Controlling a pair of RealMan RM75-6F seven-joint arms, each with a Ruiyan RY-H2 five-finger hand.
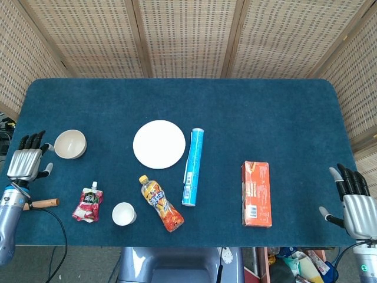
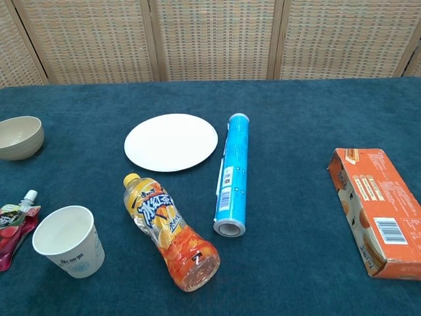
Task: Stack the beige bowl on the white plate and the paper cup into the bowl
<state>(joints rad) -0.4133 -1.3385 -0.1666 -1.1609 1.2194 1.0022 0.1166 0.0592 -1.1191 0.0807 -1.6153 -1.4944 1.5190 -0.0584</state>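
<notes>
The first step, bowl onto plate, was in hand but not yet begun; nothing had been stacked. Taking the white plate point(image 1: 159, 144) as landmark: the paper cup point(image 1: 123, 213) stood upright nearest me, in front of the plate and to its left, beside the orange drink bottle point(image 1: 162, 203). My left hand point(image 1: 26, 164) hovered just left of the beige bowl point(image 1: 70, 144), which sat well left of the plate on the desk point(image 1: 271, 112); my fingers point(image 1: 30, 141) were extended and apart, holding nothing, not touching the bowl. My right hand point(image 1: 354, 203) waited far right of the plate, fingers likewise straight and empty. The next move, in my judgement, called for closing my left fingers on the bowl's rim.
</notes>
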